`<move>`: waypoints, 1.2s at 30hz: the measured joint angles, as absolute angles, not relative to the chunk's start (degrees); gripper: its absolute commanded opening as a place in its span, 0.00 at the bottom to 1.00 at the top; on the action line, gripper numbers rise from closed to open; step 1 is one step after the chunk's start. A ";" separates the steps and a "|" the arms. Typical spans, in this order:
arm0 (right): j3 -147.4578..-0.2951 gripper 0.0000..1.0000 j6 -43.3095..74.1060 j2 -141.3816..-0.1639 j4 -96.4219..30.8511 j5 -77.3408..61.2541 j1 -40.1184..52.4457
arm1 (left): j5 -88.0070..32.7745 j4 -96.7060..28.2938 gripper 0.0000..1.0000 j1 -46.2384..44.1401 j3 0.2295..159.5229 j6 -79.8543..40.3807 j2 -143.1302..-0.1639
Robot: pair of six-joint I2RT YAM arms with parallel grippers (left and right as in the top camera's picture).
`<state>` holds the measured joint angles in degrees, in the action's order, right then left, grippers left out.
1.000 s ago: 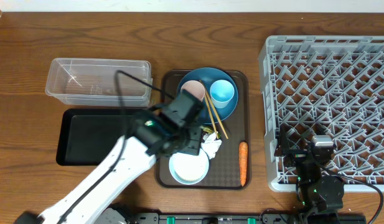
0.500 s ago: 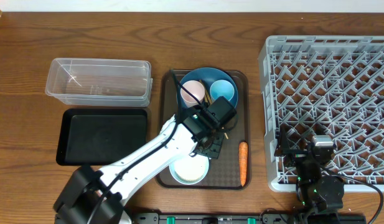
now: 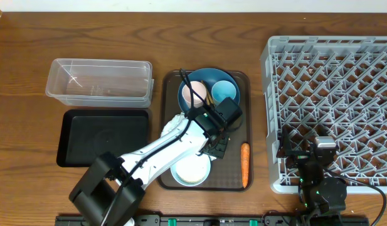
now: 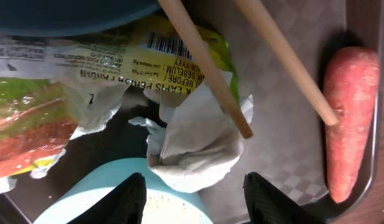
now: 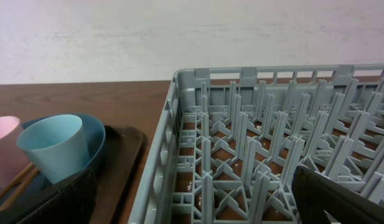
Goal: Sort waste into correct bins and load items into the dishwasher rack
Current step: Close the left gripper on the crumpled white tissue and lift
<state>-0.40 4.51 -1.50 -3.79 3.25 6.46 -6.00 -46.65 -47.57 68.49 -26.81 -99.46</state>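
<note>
A wooden table (image 3: 30, 75) carried the whole set-up, with a brown tray (image 3: 234, 164) at its middle. The left gripper (image 4: 195, 198) hung low over that tray, its jaws parted about halfway and holding nothing. Just ahead of the gap lay the crumpled napkin (image 4: 201, 140), centred between the two fingers but wider than the opening, so a straight descent did not look enough to bracket it.

The wad had no clear long axis. Its near edge touched the rim of the small blue bowl (image 4: 86, 199), and its far edge ran under a printed wrapper (image 4: 173, 56). The tip of one of the chopsticks (image 4: 204, 65) rested on its upper right, which could drag along in a grab. The carrot (image 4: 348, 118) lay apart at the tray's right edge, lengthwise along it.

The clear tub (image 3: 99, 81) and black tray (image 3: 105, 135) waited to the left. The right gripper (image 5: 198, 199) stood wide open and empty at the near corner of the dishwasher rack (image 3: 331, 81), farther from the napkin than the left
</note>
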 measured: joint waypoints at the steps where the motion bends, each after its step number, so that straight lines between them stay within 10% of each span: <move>1: -0.40 0.99 4.51 -1.50 -3.77 3.25 6.46 | -5.98 -46.41 0.54 -47.57 68.49 -26.81 -99.68; 21: -0.40 0.99 4.51 -1.50 -3.79 3.25 6.46 | -6.00 -41.10 0.52 -47.57 66.08 -26.81 -100.88; 29: -0.40 0.99 4.51 -1.50 -3.79 3.25 6.46 | -5.54 -40.58 0.07 -47.57 64.31 -27.22 -101.16; 36: -0.40 0.99 4.51 -1.50 -3.77 3.25 6.46 | -5.56 -40.60 0.06 -47.57 64.31 -27.00 -101.16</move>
